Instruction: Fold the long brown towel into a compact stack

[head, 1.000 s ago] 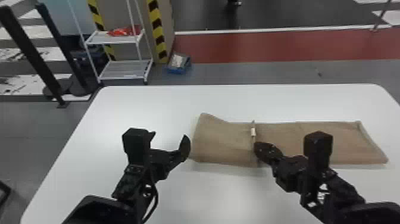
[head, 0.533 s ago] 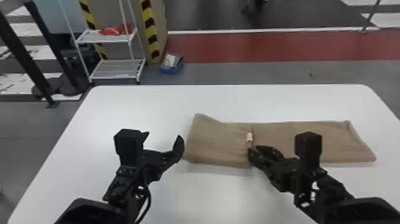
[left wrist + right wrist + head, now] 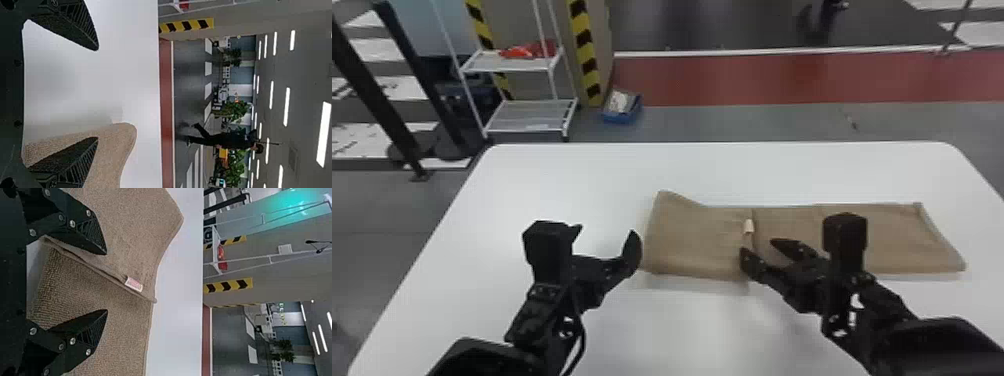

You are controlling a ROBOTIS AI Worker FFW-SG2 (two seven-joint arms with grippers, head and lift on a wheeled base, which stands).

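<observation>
"Brown towel, head view: location?"

"Across white table, label on inner hem. Left gripper: beside one end, fingers wide, empty. Right gripper: over the middle, fingers parted, nothing gripped."

"Left wrist view: handling?"

"Textured, limp; probably light, unbreakable, hardly slippery. Suggested hold: folded end, all layers."

"Right wrist view?"

"Thin hem between open fingers; likely to sag. One pinch may catch only the top layer."

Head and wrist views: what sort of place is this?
Probably an industrial hall or robotics lab, going by the yellow-and-black hazard stripes, white metal rack and rows of ceiling lights.
</observation>
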